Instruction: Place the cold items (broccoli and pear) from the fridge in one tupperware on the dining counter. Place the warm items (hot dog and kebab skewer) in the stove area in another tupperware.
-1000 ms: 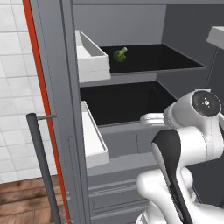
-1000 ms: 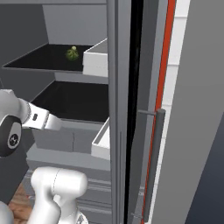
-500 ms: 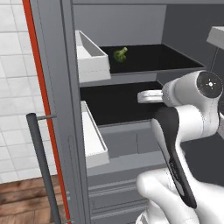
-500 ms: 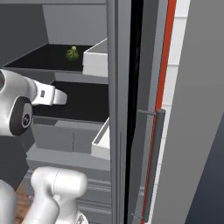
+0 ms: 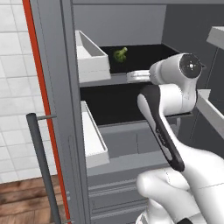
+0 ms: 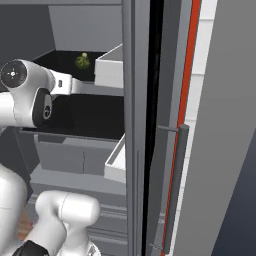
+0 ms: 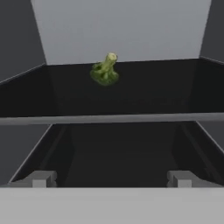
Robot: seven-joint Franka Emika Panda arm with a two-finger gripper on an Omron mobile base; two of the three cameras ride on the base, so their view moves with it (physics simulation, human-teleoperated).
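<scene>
The broccoli point(image 7: 105, 70) lies toward the back of the fridge's upper dark shelf point(image 7: 144, 94) — stalk tilted up. The gripper point(image 7: 111, 179) sits in front of that shelf's front edge, well apart from the broccoli — jaws spread wide, nothing between them.

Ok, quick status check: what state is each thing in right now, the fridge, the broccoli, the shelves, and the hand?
Fridge door: swung open.
Broccoli: lying on its side at the back of the upper shelf, untouched.
Upper shelf: in place, holding the broccoli.
Lower shelf: in place, nothing visible on it.
Door bins: nothing visible in them.
Hand: open, holding nothing, just short of the upper shelf's front edge, pointed at the broccoli.
</scene>
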